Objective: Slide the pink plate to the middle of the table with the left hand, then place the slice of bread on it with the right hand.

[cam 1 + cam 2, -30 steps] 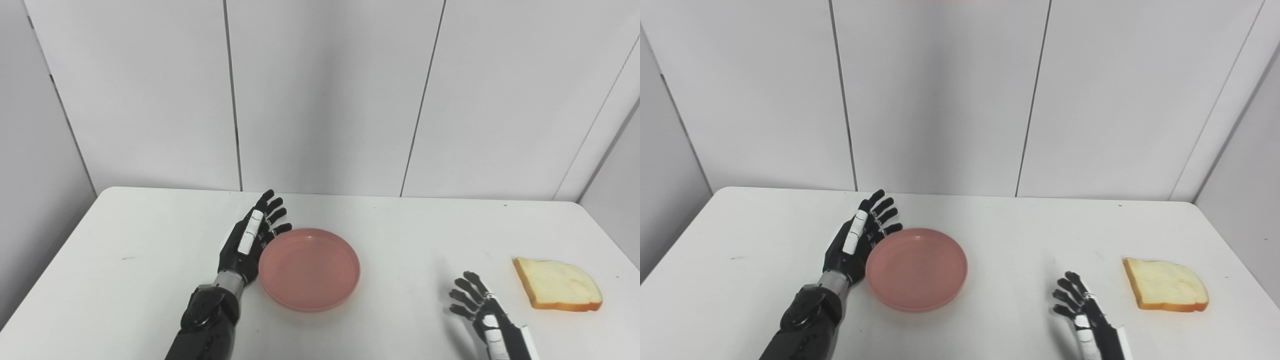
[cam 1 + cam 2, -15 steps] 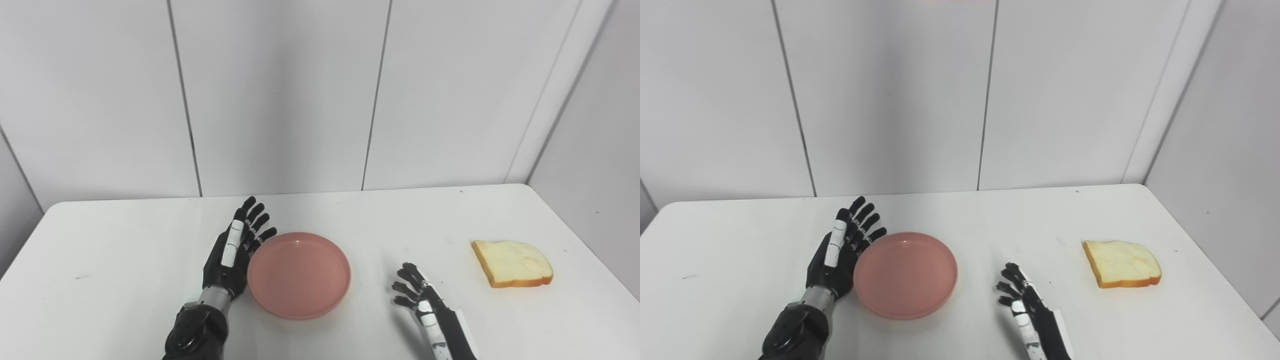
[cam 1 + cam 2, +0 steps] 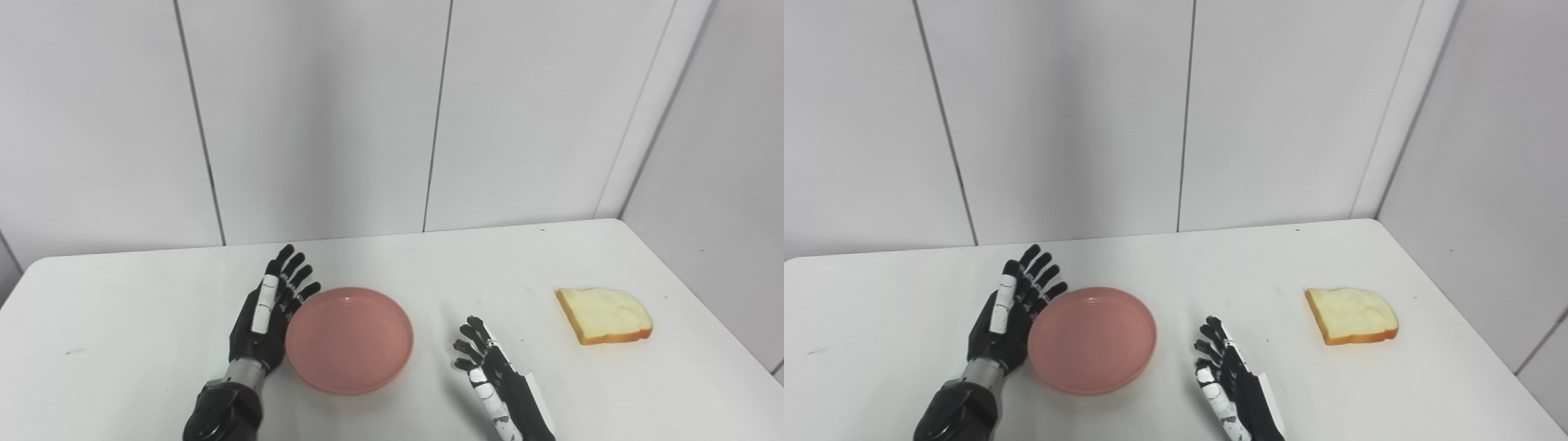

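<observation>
The pink plate (image 3: 349, 339) lies flat on the white table (image 3: 122, 306), a little left of the picture's middle. My left hand (image 3: 267, 307) is open, fingers straight, its palm edge against the plate's left rim. My right hand (image 3: 490, 372) is open near the front edge, fingers spread, just right of the plate and holding nothing. The slice of bread (image 3: 603, 315), pale with a tan crust, lies flat far to the right, well apart from the right hand.
The table's right edge (image 3: 1476, 331) runs close behind the bread, next to a grey side wall. White wall panels stand along the far edge. A small dark speck (image 3: 75, 351) marks the left of the table.
The camera has swung to the right, shifting the whole picture left. My left hand stays against the plate's rim. My right hand has moved left, closer to the plate.
</observation>
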`<action>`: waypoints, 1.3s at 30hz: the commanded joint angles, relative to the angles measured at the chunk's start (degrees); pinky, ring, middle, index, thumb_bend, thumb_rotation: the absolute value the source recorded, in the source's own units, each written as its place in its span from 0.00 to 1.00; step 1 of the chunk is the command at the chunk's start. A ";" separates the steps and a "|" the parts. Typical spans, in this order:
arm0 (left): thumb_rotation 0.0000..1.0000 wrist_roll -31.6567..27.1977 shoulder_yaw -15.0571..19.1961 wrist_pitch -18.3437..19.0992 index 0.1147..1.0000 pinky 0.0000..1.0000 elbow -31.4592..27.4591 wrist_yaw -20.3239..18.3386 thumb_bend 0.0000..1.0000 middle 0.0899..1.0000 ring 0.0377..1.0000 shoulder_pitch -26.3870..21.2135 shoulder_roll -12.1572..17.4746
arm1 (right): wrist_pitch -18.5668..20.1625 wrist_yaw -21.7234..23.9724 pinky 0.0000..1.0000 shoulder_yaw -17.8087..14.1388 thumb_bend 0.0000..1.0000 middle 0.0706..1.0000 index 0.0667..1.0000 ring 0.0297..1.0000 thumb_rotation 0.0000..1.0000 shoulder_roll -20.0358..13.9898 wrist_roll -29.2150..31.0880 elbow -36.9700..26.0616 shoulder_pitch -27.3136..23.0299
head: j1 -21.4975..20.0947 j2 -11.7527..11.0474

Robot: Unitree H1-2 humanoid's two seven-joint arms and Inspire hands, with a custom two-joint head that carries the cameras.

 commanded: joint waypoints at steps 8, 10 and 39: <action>0.74 -0.38 0.52 -0.93 0.89 0.80 3.46 -0.71 0.94 0.93 0.92 2.37 0.20 | 6.12 -0.88 0.80 -8.62 0.80 0.91 0.93 0.84 0.76 -4.24 3.59 -9.84 0.45 | -0.69 -0.56; 0.75 0.08 0.49 -1.32 0.89 0.80 3.84 -0.39 0.95 0.93 0.91 2.34 0.36 | 5.80 -0.64 0.79 -10.92 0.80 0.91 0.93 0.85 0.71 -6.61 2.88 -10.11 -0.58 | -0.84 -0.66; 0.74 0.35 0.71 -1.95 0.90 0.81 6.18 -1.12 0.91 0.92 0.91 2.11 1.27 | 13.25 15.08 0.87 -12.33 1.00 0.92 0.90 0.90 0.64 -43.22 -9.07 8.94 -22.90 | -3.33 -0.98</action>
